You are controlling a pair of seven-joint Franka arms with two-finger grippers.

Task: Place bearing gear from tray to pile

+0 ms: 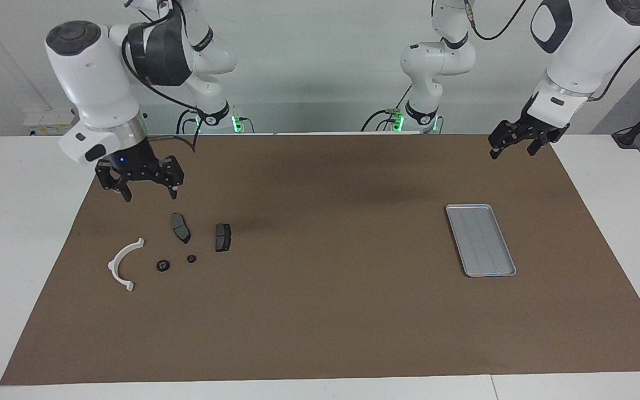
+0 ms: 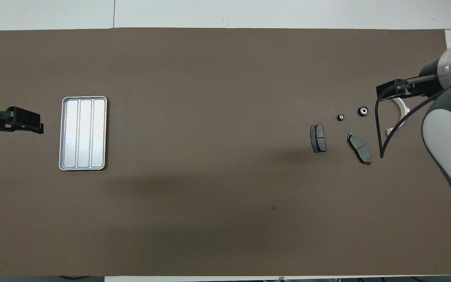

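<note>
The silver-grey tray [image 1: 480, 240] lies flat on the brown mat toward the left arm's end and holds nothing; it also shows in the overhead view [image 2: 83, 133]. The pile lies toward the right arm's end: a white half-ring bracket [image 1: 123, 262], two dark brake pads [image 1: 180, 227] [image 1: 223, 236] and two small black bearing gears [image 1: 163, 265] [image 1: 191, 259]. My right gripper [image 1: 150, 194] is open and empty, raised over the mat by the bracket [image 2: 399, 113]. My left gripper [image 1: 513, 153] is open and empty, raised over the mat's end beside the tray.
The brown mat [image 1: 320, 311] covers most of the white table [image 1: 14, 233]. A black cable [image 2: 382, 129] hangs from the right arm over the pile's edge in the overhead view.
</note>
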